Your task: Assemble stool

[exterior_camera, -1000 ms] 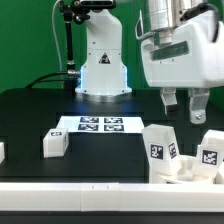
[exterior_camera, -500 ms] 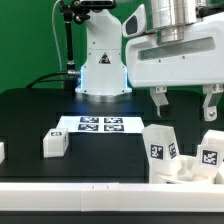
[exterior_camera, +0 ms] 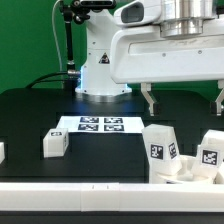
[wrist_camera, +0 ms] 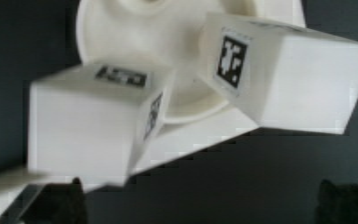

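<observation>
Your black worktop (exterior_camera: 30, 115) carries everything, and the marker board (exterior_camera: 100, 125) lies flat near its middle. Behind the marker board stands the arm's white base (exterior_camera: 100, 60). The pincer (exterior_camera: 184, 105) hangs above the marker board, off to the exterior view's right. It is released, its fingers (exterior_camera: 148, 100) spread wide with nothing between them.

To the exterior view's right of the marker board, under the pincer, lies the round white seat (exterior_camera: 188, 172). Two tagged legs stand on it, the inner leg (exterior_camera: 160, 143) closer to the marker board and the outer leg (exterior_camera: 211, 150) farther from it. The wrist view shows both leaning over the seat. You cannot tell whether either sits in a socket.

The loose leg (exterior_camera: 55, 143) rests on the worktop just beside the marker board, on the exterior view's left, well apart from the seat.
</observation>
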Motion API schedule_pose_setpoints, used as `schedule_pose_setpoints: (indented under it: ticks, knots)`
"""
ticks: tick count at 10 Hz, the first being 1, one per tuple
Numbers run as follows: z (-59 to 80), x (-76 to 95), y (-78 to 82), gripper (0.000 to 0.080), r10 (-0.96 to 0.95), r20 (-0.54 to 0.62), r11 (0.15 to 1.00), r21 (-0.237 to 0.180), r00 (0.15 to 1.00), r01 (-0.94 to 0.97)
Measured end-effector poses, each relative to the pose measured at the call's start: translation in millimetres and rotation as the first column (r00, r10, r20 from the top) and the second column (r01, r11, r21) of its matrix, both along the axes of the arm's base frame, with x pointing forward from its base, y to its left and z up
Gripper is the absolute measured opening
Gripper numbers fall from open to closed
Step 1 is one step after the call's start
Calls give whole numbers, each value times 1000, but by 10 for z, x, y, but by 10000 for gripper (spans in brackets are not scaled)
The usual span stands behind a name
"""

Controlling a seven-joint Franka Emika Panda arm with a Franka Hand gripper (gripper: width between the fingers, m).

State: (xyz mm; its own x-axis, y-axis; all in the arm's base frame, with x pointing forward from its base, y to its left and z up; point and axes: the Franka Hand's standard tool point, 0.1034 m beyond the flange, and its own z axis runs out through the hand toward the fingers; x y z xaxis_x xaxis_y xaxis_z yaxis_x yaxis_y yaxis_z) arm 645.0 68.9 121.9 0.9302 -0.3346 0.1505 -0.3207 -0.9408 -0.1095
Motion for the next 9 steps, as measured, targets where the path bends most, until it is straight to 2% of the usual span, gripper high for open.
schedule_pose_setpoints:
  ticks: [4,5,9]
  knots:
    - [-10,-5,-26,649,181,6,983,-36,983,-181]
    - [-11,-6,-41,649,269,4,962,-57,963,-268]
    - [-25,-19,-92,649,623,-35,774,-120,782,-622]
